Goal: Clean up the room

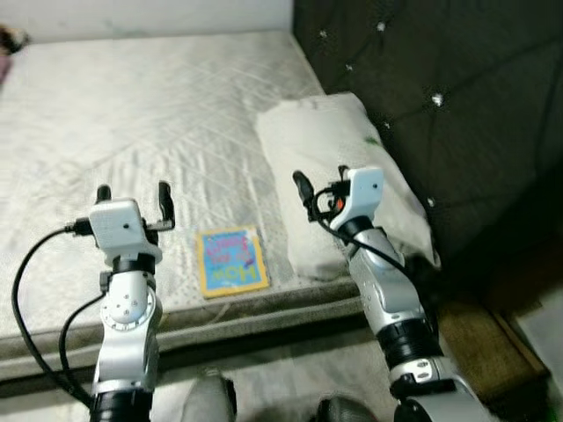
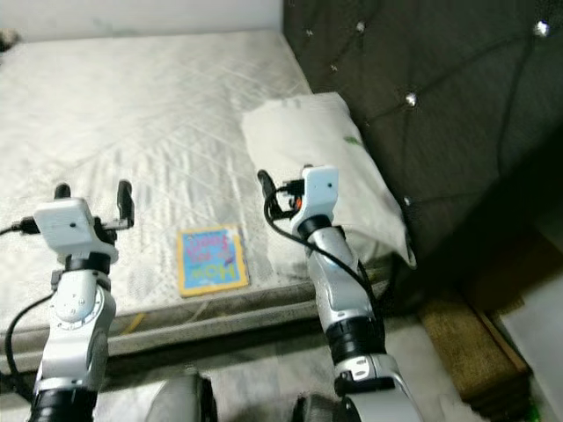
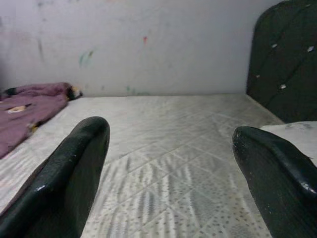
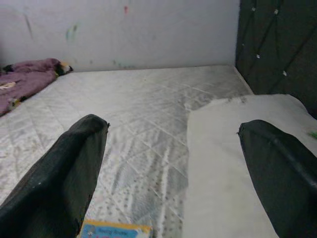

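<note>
Left end effector (image 3: 171,173) hangs wide open over the quilted mattress (image 3: 163,144), purple cloth (image 3: 29,106) bunched by the smudged wall (image 3: 148,44), dark tufted headboard (image 3: 285,59) alongside.

A bare quilted mattress (image 1: 158,114) carries a white pillow (image 1: 334,145) at its headboard end, a colourful book (image 1: 231,260) near its front edge and purple cloth (image 3: 29,106) at its far corner.
</note>
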Tool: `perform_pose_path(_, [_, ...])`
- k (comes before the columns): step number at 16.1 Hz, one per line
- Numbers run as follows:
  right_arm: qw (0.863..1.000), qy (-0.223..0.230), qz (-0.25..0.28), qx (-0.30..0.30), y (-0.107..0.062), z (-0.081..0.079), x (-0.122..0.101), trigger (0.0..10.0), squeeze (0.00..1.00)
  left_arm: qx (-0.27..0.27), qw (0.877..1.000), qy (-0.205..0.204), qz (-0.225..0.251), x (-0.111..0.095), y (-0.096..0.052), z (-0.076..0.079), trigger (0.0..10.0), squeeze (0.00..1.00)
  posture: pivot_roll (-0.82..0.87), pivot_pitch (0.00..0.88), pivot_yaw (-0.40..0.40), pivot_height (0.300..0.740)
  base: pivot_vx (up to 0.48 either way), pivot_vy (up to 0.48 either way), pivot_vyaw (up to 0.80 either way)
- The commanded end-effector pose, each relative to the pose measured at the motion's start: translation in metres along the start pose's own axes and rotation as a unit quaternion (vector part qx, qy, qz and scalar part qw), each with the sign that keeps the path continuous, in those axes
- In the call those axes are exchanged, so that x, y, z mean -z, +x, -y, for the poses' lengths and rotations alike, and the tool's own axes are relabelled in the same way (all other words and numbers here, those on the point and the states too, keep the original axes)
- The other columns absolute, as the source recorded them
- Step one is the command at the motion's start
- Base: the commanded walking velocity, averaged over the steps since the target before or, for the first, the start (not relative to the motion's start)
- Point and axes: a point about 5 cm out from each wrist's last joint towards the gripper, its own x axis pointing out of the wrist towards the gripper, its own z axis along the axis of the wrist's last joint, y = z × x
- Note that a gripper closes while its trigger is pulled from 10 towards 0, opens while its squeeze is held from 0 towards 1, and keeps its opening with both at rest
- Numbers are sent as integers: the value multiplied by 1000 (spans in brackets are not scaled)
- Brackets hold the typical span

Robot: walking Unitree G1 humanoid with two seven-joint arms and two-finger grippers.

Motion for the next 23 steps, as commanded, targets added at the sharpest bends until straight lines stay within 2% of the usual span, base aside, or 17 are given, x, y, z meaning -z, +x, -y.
perform_pose_path(1, [1000,2,-1,0,-3,1,2,10000,0,6,1000,18,-22,8,-3,3,10000,0,47,0,-9,740,0,0,0])
perform_pose_path(2, [1000,-1,-1,1,-4,3,1,10000,0,5,999,33,-19,7,-1,7,10000,0,43,0,-10,740,0,0,0])
perform_pose_path(5, [1000,-17,-7,9,-8,8,2,10000,0,21,999,44,-18,5,-2,13,10000,0,39,0,-16,740,0,0,0])
perform_pose_path(9, [998,-44,-23,41,-10,14,5,10000,0,29,999,33,-31,8,-5,14,10000,0,38,0,-32,740,0,0,0])
perform_pose_path(12, [998,-56,-20,38,-20,15,7,10000,0,29,997,49,-44,12,-17,17,10000,0,35,0,-37,740,0,0,477])
perform_pose_path(17, [997,-49,-36,50,-31,15,16,10000,0,36,997,4,-71,17,-31,20,10000,0,28,0,-37,740,0,0,673])
perform_pose_path(23, [997,-57,-46,40,-34,10,18,10000,0,53,996,-5,-76,13,-35,22,10000,0,48,0,-50,740,0,0,608])
